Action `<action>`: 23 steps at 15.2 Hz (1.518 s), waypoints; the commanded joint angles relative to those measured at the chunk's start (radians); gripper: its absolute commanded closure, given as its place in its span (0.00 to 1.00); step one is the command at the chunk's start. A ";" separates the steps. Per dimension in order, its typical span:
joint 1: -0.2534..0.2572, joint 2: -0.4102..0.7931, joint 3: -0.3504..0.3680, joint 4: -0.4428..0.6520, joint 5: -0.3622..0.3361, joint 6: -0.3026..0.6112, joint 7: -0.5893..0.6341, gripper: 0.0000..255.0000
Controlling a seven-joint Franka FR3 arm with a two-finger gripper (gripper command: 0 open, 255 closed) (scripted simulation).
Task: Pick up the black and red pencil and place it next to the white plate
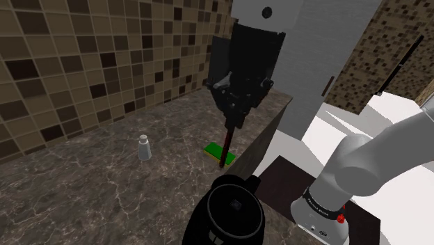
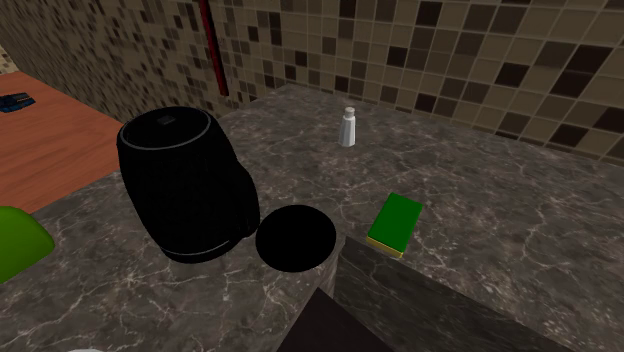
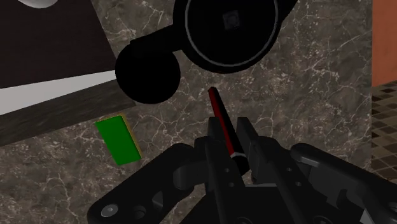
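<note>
Pencil [image 3: 224, 124], slim, black with red stripe

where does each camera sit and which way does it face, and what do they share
Shoulder view: beside the arm, looking down across the dark counter to the tiled wall; arm and gripper show.
Second exterior view: above the counter's edge, facing the tiled wall; the held pencil hangs in at the top.
Wrist view: on the wrist, looking down at the counter; gripper clasps the pencil.
Shared: green block and black round appliance.
</note>
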 commanded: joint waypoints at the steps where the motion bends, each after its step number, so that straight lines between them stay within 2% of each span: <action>1: 0.027 -0.055 0.004 -0.030 0.034 -0.016 0.025 1.00; 12: 0.158 -0.263 0.061 -0.090 0.184 -0.106 0.197 1.00; 23: 0.243 -0.367 0.181 -0.018 0.327 -0.187 0.433 1.00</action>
